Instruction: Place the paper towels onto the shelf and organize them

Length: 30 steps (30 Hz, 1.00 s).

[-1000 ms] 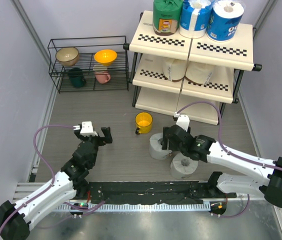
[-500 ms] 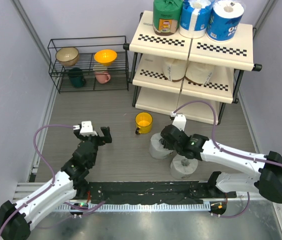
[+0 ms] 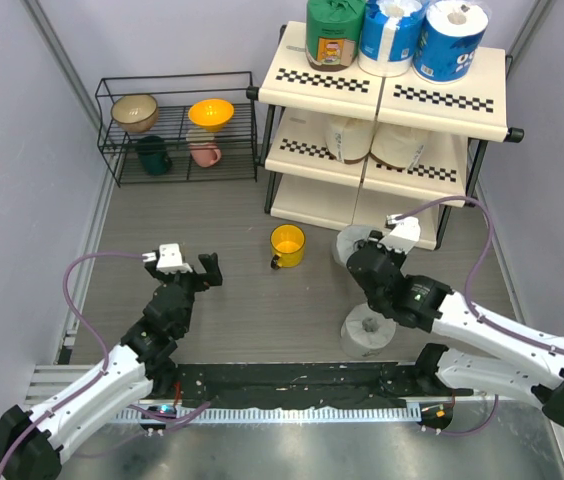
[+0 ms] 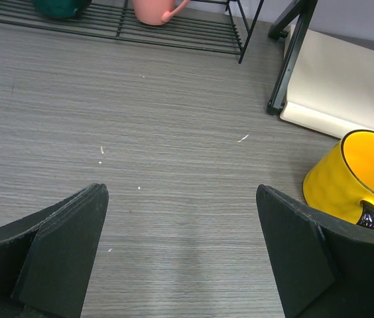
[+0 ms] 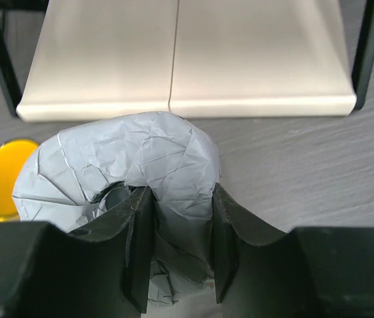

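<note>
**Ana:** What has the right claw (image 5: 177, 218) got?

**Ben:** It is clamped on a grey-white roll (image 5: 101, 165). Its wrist view shows the two fingers squeezing one side of the crumpled wrap, apparently with one finger in the hollow core and one outside. The roll sits just in front of the lip of the bottom tier (image 5: 260, 59) of the shelf (image 3: 392, 95), and that panel looks bare. The roll is clear of the worktop (image 4: 174, 119).

**Ana:** And the left claw (image 4: 180, 199)?

**Ben:** Its fingers are wide apart with nothing between them. It hangs low over the worktop, well apart from every roll. A yellow cup (image 4: 346, 175) stands off to its right, near the foot of the shelf.

**Ana:** So how far along does the job look?

**Ben:** By the overhead view, five of the seven are shelved. The green roll (image 3: 334, 35) and the two blue-and-white rolls (image 3: 390, 35) stand in a row on the top tier. The two cream rolls (image 3: 347, 140) sit side by side on the middle tier. The sixth is the one in the right claw, and it seems bound for the bottom tier.

**Ana:** What is left?

**Ben:** That roll must be seated on the panel. The second grey-white roll (image 3: 367, 332) must then be fetched. It stands on end on the worktop beside the right arm, near the bases, with no claw on it. It would likely go next to its twin, which would fill out the lowest tier.
</note>
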Motion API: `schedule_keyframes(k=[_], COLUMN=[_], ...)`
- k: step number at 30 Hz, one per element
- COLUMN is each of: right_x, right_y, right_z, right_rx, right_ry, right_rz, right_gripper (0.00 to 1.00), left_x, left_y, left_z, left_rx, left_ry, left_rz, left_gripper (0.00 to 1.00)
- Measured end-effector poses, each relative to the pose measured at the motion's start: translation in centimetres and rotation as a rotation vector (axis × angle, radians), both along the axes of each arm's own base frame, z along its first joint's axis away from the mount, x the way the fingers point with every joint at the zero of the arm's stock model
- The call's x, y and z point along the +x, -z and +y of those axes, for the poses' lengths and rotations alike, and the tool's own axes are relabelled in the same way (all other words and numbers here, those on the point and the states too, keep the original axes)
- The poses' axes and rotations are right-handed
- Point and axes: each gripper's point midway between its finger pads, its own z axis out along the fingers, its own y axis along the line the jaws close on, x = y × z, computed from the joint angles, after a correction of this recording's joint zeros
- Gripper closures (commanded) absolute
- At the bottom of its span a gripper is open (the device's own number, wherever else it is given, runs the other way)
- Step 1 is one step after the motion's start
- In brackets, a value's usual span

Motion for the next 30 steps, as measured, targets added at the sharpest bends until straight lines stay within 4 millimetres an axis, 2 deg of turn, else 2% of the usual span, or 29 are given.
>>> schedule_keyframes(k=[5,10,20,30], right_x=[2.3,5.0,9.1,12.1], right_y=[1.3,2.8,2.0,3.3], right_z=[-1.0,-1.2,1.9,3.5], right_rx=[-0.050,-0.099,-0.119,-0.155], right_ry=[0.093,0.133,0.089,0.077], right_rz=[-0.037,-0.048,-0.147,-0.205], right_gripper=[0.80,0.80,0.80,0.80], left_x=[0.0,0.0,0.0,-0.2], left_y=[0.0,-0.1,-0.4,-0.4], left_z=[0.0,0.1,0.3,0.6], left_rx=[-0.011,-0.016,-0.024,-0.033], left_ry=[-0.003,-0.006,-0.013,-0.019], left_rz=[0.000,-0.003,-0.013,-0.024], left_gripper=[0.00,0.00,0.00,0.00])
